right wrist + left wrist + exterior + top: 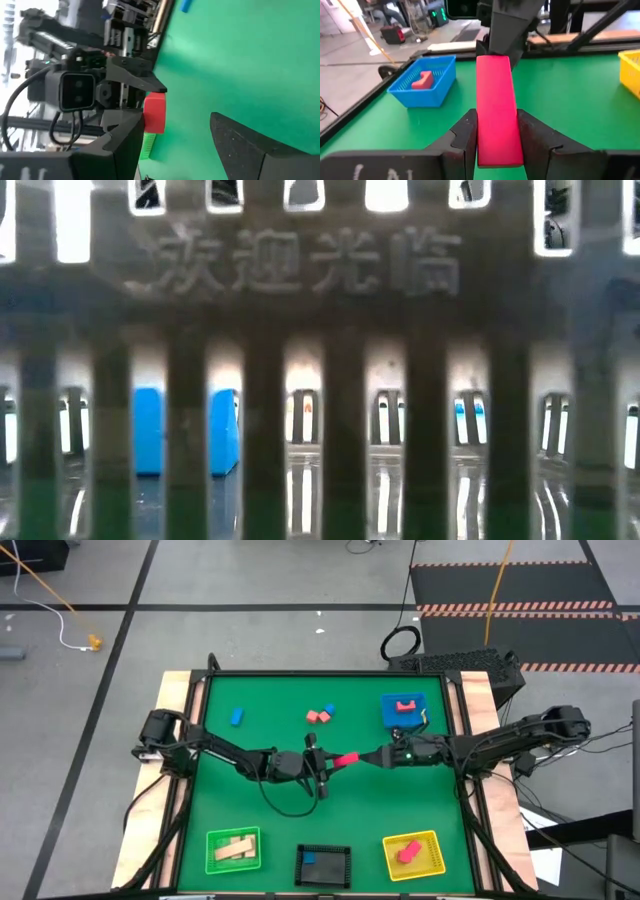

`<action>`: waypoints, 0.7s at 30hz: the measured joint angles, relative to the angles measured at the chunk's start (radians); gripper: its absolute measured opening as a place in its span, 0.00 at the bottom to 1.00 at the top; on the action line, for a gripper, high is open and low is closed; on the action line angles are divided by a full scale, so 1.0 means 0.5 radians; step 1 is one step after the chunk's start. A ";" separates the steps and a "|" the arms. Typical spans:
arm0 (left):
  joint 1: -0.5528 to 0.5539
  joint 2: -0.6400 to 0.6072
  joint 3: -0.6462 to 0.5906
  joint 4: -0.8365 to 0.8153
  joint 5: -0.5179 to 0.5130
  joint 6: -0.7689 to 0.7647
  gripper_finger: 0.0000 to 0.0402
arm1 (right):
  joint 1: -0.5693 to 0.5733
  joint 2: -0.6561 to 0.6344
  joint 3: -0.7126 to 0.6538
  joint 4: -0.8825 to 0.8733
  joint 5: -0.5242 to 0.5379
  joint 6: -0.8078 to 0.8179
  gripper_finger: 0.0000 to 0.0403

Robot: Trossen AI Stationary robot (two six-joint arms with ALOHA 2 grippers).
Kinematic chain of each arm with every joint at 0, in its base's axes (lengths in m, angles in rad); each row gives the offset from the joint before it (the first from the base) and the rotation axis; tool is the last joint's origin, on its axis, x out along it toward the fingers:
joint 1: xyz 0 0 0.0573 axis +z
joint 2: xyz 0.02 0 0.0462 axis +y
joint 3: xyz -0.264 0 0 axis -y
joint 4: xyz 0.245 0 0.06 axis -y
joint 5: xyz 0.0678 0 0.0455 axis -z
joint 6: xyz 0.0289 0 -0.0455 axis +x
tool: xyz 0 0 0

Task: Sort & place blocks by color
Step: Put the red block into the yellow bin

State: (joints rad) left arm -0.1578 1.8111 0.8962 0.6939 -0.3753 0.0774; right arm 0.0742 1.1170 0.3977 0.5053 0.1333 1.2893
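Observation:
A long red block (346, 758) hangs over the middle of the green table between my two grippers. My left gripper (325, 762) comes from the table's left and is shut on the block's near end (496, 135). My right gripper (378, 757) comes from the right and is open. The block's other end (155, 112) stands between its fingers, close to one finger (125, 142). Loose on the far part of the table lie a blue block (237, 716), two red blocks (315, 716) and another blue block (328, 711). My left gripper pinches the red block's two long sides (480, 132) between its fingers, at the end nearest the wrist. The fingers lie level, pointing toward the table's right, along the block. The block sticks out forward past the fingertips, clear of the table. My right gripper: whether a finger touches the block's end, I cannot tell.
A blue tray (386, 712) at the far right holds a red block (404, 706). Along the near edge stand a green tray (212, 850) with tan blocks, a black tray (300, 865) with a blue block and a yellow tray (432, 853) with a red block. The black tray's slats (345, 430) fill the low view.

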 joint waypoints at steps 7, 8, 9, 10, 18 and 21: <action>0.003 0.000 0.038 -0.143 0.075 -0.074 0.27 | 0.001 0.126 0.002 0.255 0.003 -0.209 0.55; 0.002 0.000 0.038 -0.137 0.075 -0.075 0.27 | 0.001 0.146 0.002 0.315 0.005 -0.251 0.54; 0.002 0.000 0.038 -0.123 0.075 -0.076 0.27 | 0.003 0.165 0.002 0.369 0.003 -0.281 0.55; 0.002 0.000 0.038 -0.113 0.074 -0.076 0.27 | 0.009 0.185 0.002 0.417 0.003 -0.298 0.55; 0.011 0.000 0.038 -0.076 0.070 -0.053 0.27 | 0.025 0.334 0.002 0.572 0.053 -0.237 0.54; 0.022 0.000 0.038 -0.089 0.070 -0.053 0.27 | 0.025 0.364 0.002 0.623 0.044 -0.165 0.54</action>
State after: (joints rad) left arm -0.1466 1.8111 0.9154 0.6495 -0.3401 0.0509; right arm 0.0868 1.2989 0.3985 0.8168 0.1552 1.2066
